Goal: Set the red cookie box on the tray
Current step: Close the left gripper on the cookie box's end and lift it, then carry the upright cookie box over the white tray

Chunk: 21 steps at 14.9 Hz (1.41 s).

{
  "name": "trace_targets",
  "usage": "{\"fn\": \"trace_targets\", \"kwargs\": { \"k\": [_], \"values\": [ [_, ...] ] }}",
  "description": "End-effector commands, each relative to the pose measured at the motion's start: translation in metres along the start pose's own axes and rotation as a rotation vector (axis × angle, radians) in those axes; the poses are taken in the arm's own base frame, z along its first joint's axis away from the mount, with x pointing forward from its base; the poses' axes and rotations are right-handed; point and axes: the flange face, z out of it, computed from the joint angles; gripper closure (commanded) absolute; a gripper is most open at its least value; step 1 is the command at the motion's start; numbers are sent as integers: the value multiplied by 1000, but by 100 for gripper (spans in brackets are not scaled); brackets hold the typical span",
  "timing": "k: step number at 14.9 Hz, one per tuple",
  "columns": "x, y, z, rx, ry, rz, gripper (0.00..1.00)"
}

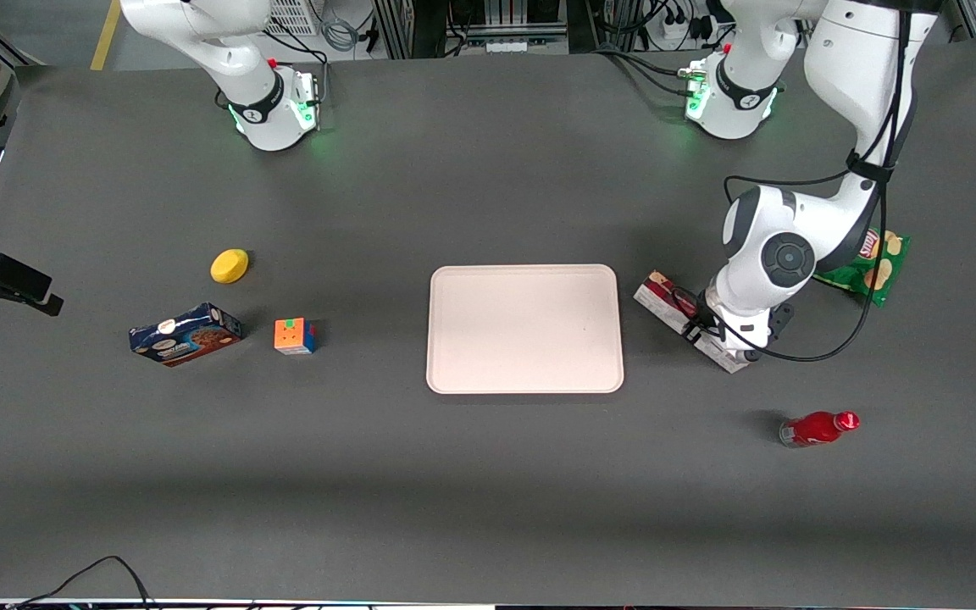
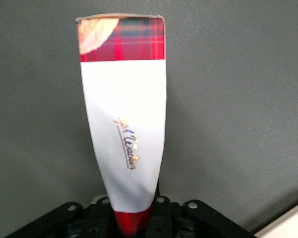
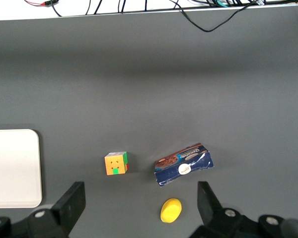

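Gripper (image 1: pixel 702 326) jaws clamped on red cookie box (image 1: pixel 662 298) beside tray (image 1: pixel 524 329).

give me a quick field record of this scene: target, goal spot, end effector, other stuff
target: red cookie box, on the table beside the tray, toward the working arm's end
goal spot: tray, nothing on it
end effector: left arm's end effector down at the red cookie box, the box running between its fingers in the wrist view
task state: box not yet on tray
other items: chip bag, red bottle, blue cookie box, puzzle cube, yellow object
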Motion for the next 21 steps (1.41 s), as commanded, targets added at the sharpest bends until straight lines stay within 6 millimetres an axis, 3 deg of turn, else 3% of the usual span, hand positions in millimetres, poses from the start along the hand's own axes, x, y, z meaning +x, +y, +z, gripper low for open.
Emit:
{"fn": "trace_targets", "kwargs": {
  "k": [1, 5, 8, 11, 13, 16, 21],
  "values": [
    [2, 18, -36, 43, -22, 29, 100],
    [10, 51, -127, 91, -52, 185, 100],
    [16, 67, -195, 67, -47, 469, 100],
    [13, 79, -238, 4, 4, 636, 100],
    [-5, 94, -259, -36, 30, 692, 100],
    [-42, 116, -265, -54, 61, 798, 100],
    [-95, 145, -219, 6, 38, 934, 100]
  ]
}}
